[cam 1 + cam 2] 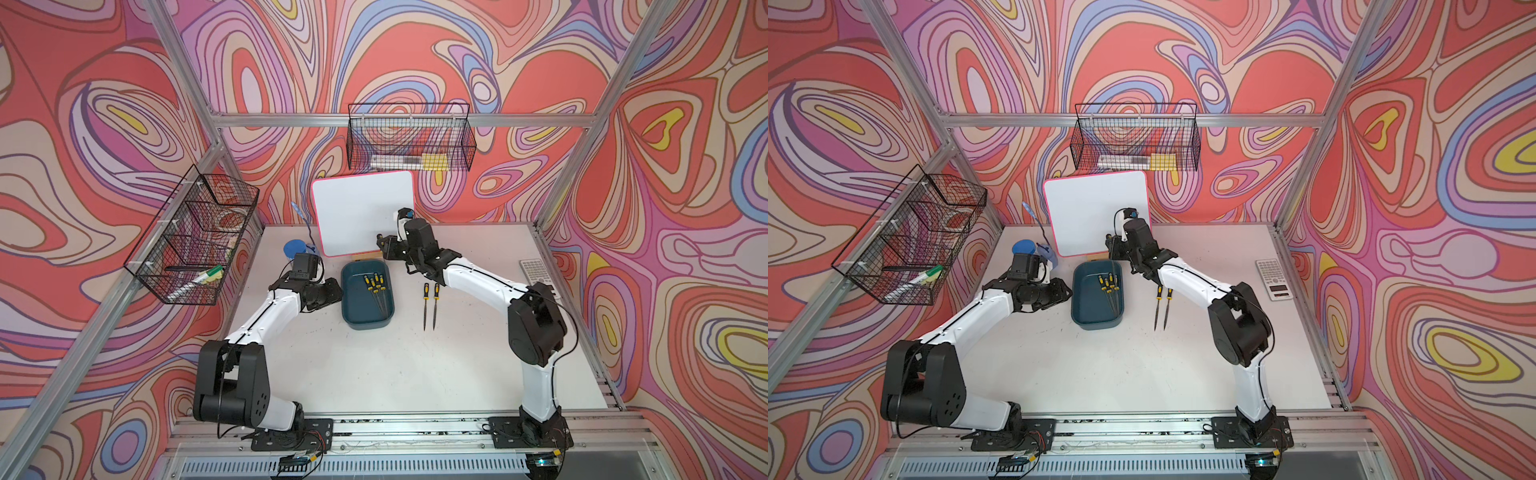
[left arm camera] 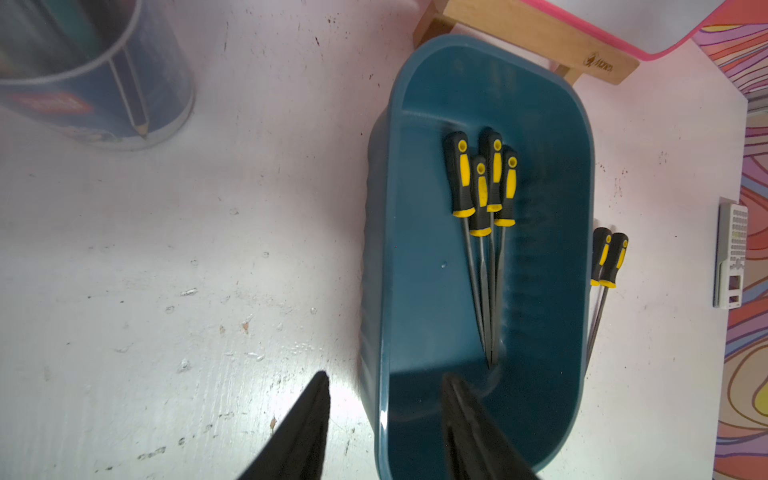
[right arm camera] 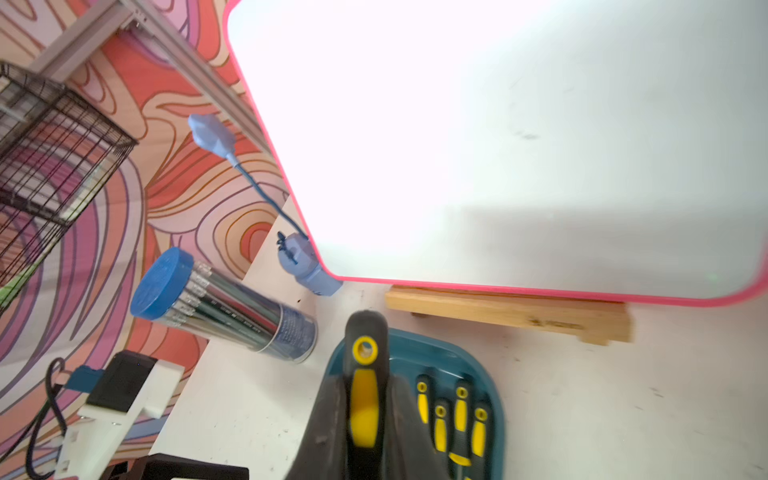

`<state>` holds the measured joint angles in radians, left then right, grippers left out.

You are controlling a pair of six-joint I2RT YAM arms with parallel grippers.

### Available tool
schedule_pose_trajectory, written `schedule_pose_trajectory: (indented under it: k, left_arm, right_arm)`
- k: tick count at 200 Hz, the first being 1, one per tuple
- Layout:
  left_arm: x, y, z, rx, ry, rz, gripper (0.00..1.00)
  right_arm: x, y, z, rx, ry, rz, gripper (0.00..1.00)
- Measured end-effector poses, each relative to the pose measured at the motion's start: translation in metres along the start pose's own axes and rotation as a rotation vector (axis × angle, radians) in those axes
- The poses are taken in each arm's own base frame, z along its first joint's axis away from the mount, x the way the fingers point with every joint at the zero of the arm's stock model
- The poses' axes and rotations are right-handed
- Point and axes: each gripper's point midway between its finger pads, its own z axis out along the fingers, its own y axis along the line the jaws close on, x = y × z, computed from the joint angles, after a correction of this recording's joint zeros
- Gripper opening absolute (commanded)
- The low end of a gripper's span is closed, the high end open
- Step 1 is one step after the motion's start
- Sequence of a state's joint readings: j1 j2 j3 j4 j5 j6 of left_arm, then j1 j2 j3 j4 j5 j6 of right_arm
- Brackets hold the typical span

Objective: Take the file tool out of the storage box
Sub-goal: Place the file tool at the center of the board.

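In both top views the storage box (image 1: 357,309) sits on the desk (image 1: 374,374). Left wrist: the left gripper (image 2: 386,384) stands open astride its wall. Right wrist: the right gripper (image 3: 365,399) clamps a file tool (image 3: 365,357), seemingly over the box's end.

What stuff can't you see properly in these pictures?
- The held file: its blade is hidden by the right gripper fingers and cut off by the right wrist picture's edge.
- The left gripper: both top views hide its tips under its own wrist.
- The wire basket contents: too small behind the mesh in a top view.
- The calculator keys: too small to read in both top views.
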<state>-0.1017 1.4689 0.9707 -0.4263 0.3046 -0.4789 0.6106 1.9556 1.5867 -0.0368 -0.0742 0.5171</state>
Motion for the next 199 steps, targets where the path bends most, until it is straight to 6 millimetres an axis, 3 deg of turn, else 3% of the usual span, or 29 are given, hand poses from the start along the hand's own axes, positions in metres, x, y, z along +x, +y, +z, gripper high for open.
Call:
schedule_pose_trajectory:
  k: [20, 67, 92, 156, 199]
  left_arm:
    - [0.005, 0.002, 0.007, -0.007, 0.024, -0.001, 0.47]
    - [0.013, 0.005, 0.019, -0.016, 0.064, 0.004, 0.44]
    - [0.016, 0.006, 0.029, -0.028, 0.093, 0.012, 0.37]
    - [0.011, 0.0, 0.042, -0.044, 0.109, 0.057, 0.32]
    - [0.01, 0.004, 0.043, -0.07, 0.1, 0.074, 0.32]
  right_arm:
    - [0.004, -0.031, -0.021, 0.091, -0.003, -0.001, 0.07]
    - [0.071, -0.123, -0.061, 0.354, 0.138, 0.0, 0.07]
    - [0.092, -0.158, -0.078, 0.462, 0.187, 0.008, 0.07]
    - [0.107, -0.194, -0.09, 0.578, 0.218, 0.033, 0.06]
    - [0.144, -0.221, -0.085, 0.642, 0.304, 0.048, 0.07]
